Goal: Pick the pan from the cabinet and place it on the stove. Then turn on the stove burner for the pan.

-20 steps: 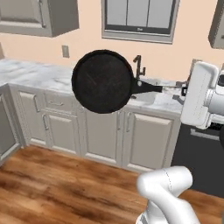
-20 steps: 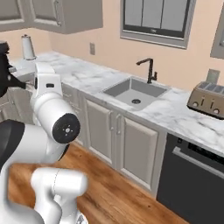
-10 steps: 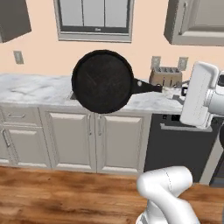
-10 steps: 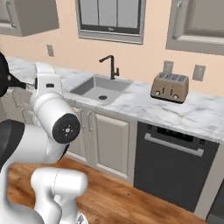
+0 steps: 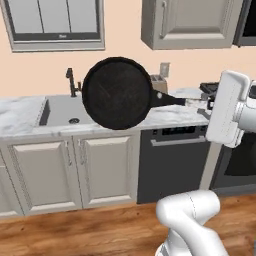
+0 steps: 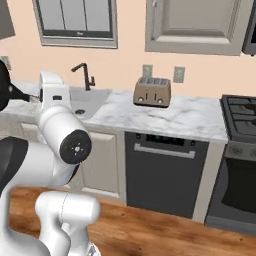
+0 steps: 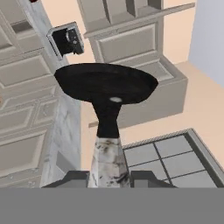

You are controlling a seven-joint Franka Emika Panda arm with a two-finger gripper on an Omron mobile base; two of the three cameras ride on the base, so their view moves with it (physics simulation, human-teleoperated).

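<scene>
Above the marble counter [image 5: 170, 116], between sink [image 5: 62, 111] and dishwasher [image 5: 172, 162]: one pan [image 5: 117, 92], round, matte black, carried in the air with its open side turned on edge toward the left base camera and its long handle [image 5: 170, 100] running level to the right toward the arm. Gripper [image 7: 109, 177]: in the hand view its two dark tips sat either side of the handle end, pinched on it; the grip at the far end of the handle presumably kept the hand clear of the pan's bowl. Stove [image 6: 240, 117]: black gas range with grates, standing at the right end of the counter, well apart from the pan, nothing set on it yet. Toaster [image 6: 152, 91]: bronze, on the counter against the wall. Wall cabinet [image 6: 197, 25]: taupe-grey, door closed, above the toaster. Status judged: pan in transit toward the stove; placing and burner knob outstanding.
</scene>
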